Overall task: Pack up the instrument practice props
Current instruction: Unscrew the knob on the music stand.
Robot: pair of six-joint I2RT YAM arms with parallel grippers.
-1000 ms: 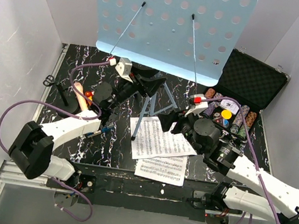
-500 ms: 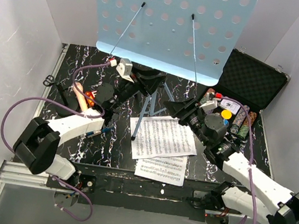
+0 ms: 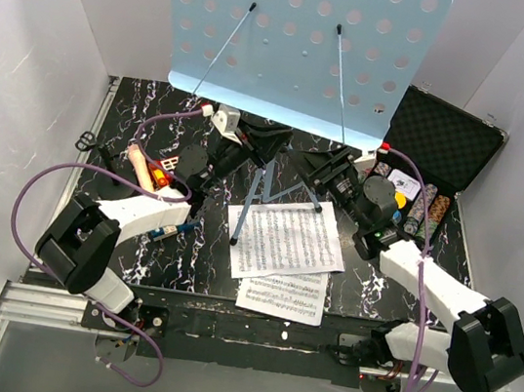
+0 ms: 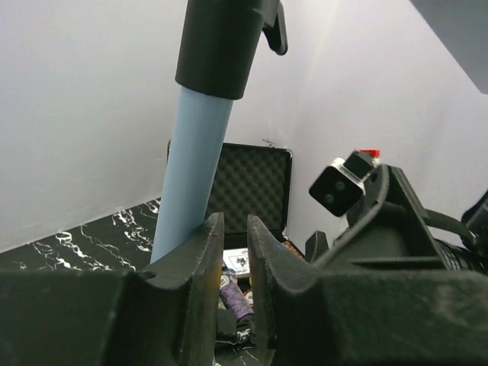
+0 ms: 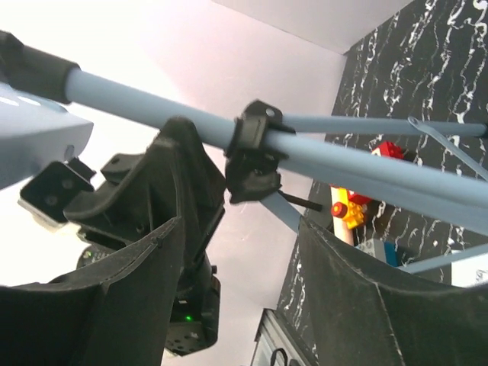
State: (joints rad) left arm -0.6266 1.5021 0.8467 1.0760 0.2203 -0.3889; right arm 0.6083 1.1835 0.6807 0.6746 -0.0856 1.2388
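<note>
White walls are enclosing a black marbled counter [image 3: 138, 99]. The music stand [image 3: 301, 34] is standing upright at centre rear. The right pincer [image 5: 240, 259], spread, is straddling its pole collar. The left pincer [image 4: 232, 229], nearly pressed together, is sitting beside the pole. Likely next: the right pincer closing squarely.

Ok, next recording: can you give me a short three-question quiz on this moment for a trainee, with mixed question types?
1. Short answer: what does the open black case hold?
2. True or false: the right gripper is clamped shut on the pole of the music stand.
3. Multiple choice: where are the sheet-music pages?
A. inside the case
B. flat on the table, by the tripod feet
C. propped on the stand's perforated desk

Key:
1. Poker chips.
2. False: its jaws stand wide open, with the pole crossing between them in the wrist view.
3. B.
</note>
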